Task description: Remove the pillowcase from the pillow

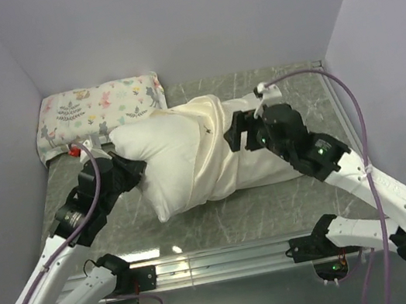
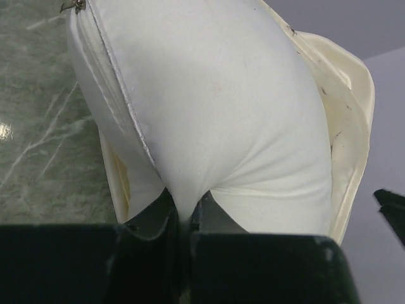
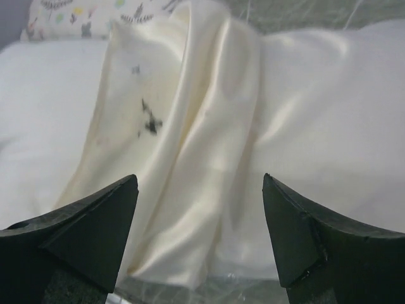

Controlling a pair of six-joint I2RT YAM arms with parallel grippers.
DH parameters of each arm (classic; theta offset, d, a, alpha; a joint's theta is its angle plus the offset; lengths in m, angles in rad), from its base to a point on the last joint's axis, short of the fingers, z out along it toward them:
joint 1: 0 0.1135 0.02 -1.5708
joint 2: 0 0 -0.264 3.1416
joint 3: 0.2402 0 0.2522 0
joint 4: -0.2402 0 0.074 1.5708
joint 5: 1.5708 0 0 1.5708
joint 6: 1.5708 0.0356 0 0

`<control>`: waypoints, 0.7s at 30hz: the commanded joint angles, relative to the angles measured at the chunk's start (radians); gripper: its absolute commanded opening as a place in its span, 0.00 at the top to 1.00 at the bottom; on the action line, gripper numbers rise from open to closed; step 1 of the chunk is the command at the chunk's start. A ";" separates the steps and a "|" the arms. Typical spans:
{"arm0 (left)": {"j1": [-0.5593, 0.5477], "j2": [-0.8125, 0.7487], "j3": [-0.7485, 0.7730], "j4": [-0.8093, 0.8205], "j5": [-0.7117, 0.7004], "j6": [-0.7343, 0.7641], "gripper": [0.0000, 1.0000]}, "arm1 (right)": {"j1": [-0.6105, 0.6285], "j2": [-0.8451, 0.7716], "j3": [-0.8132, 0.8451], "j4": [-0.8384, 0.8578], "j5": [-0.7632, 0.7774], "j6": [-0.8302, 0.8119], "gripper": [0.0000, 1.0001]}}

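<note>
The plain white pillow (image 1: 160, 155) lies mid-table, its left half out of the cream pillowcase (image 1: 268, 165), which is bunched in folds round its middle. My left gripper (image 1: 136, 172) is shut on the pillow's left end; the left wrist view shows white fabric (image 2: 221, 95) pinched between the fingers (image 2: 152, 218), with the pillowcase rim (image 2: 351, 95) behind. My right gripper (image 1: 236, 134) is open just right of the bunched folds. In the right wrist view the gripper (image 3: 200, 180) is empty, facing the satin folds (image 3: 202, 126), with bare pillow (image 3: 44, 95) to the left.
A smaller floral-print pillow (image 1: 97, 111) lies against the back left corner. Lilac walls close in the left, back and right sides. The table top (image 1: 259, 205) is grey-green marble, with a metal rail (image 1: 222, 259) along its near edge.
</note>
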 commanded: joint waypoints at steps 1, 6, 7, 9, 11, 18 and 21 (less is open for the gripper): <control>0.012 0.029 0.099 0.146 -0.069 0.029 1.00 | 0.098 -0.067 -0.161 0.074 0.024 0.088 0.14; 0.012 0.095 0.182 0.146 -0.064 0.049 1.00 | 0.288 -0.130 -0.329 0.162 0.116 0.214 0.13; 0.010 0.103 0.190 0.149 -0.061 0.052 1.00 | 0.303 -0.133 -0.384 0.189 0.115 0.230 0.13; 0.010 0.115 0.208 0.149 -0.055 0.055 1.00 | 0.320 -0.110 -0.429 0.243 0.132 0.272 0.14; 0.012 0.120 0.233 0.142 -0.058 0.059 1.00 | 0.318 -0.087 -0.435 0.237 0.182 0.295 0.18; 0.030 0.135 0.389 0.058 -0.082 0.125 1.00 | 0.170 -0.119 -0.403 0.093 0.339 0.281 1.00; 0.068 0.144 0.473 -0.007 -0.098 0.162 1.00 | -0.036 -0.179 -0.421 0.051 0.269 0.246 1.00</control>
